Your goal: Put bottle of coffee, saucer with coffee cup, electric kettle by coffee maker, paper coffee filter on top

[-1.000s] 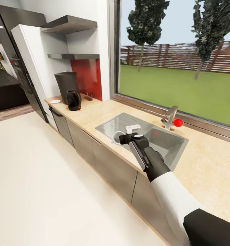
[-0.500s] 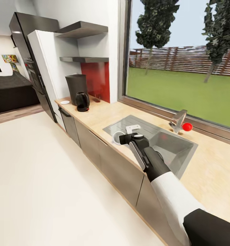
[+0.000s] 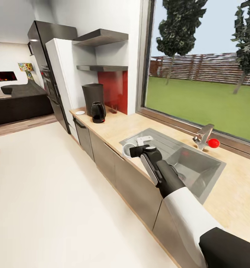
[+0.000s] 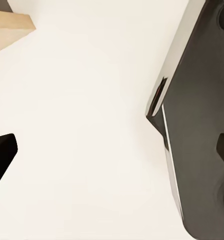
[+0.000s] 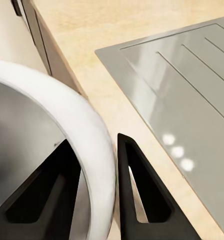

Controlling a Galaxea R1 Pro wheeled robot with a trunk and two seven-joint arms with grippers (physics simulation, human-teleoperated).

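My right gripper [image 3: 134, 151] is shut on the rim of the white coffee cup [image 3: 127, 150], holding it over the front edge of the kitchen countertop [image 3: 114, 128] beside the sink. In the right wrist view its fingers [image 5: 138, 192] pinch the wall of the coffee cup [image 5: 57, 100]. Far down the counter stand the dark coffee maker [image 3: 93, 96], the electric kettle [image 3: 98, 111] in front of it and the white saucer [image 3: 80, 112] to its left. The kitchen shelf [image 3: 102, 68] hangs above them. The bottle of coffee and the paper coffee filter are out of view. My left gripper [image 4: 112, 155] hangs open over the floor.
A steel sink [image 3: 184, 163] with a drainboard, a tap [image 3: 204, 135] and a red ball [image 3: 214, 143] lies under the big window. A tall white cabinet [image 3: 61, 82] and black oven column end the counter. Pale floor [image 3: 47, 193] spreads to the left.
The whole head view has swung, so counter, window and coffee maker sit further right in the picture. My right arm keeps the coffee cup at the same spot in view.
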